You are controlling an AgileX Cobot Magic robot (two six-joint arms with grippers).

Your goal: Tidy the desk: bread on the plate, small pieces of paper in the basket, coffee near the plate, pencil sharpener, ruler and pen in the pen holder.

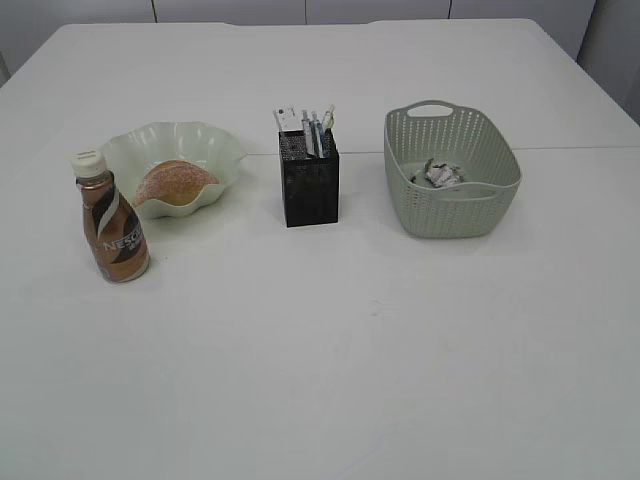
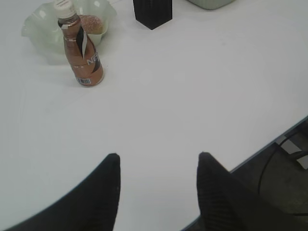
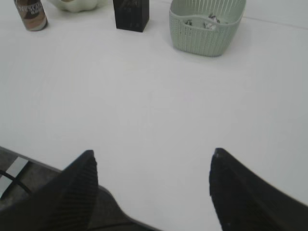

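Observation:
The bread (image 1: 176,183) lies in the wavy green plate (image 1: 222,150) at the left of the desk (image 1: 330,340). The brown coffee bottle (image 1: 111,217) stands upright just in front of the plate. The black mesh pen holder (image 1: 309,178) holds a pen (image 1: 316,132), a clear ruler and a white item I cannot name. Crumpled paper (image 1: 440,175) lies in the green basket (image 1: 452,212). My left gripper (image 2: 159,159) hangs open and empty over the desk's near edge, far from the bottle (image 2: 82,53). My right gripper (image 3: 153,155) is open and empty too, well short of the basket (image 3: 204,26).
The desk's near edge shows in both wrist views, with dark floor and cables (image 2: 284,163) beyond it. The pen holder (image 3: 131,14) and the coffee bottle (image 3: 30,14) stand at the top of the right wrist view.

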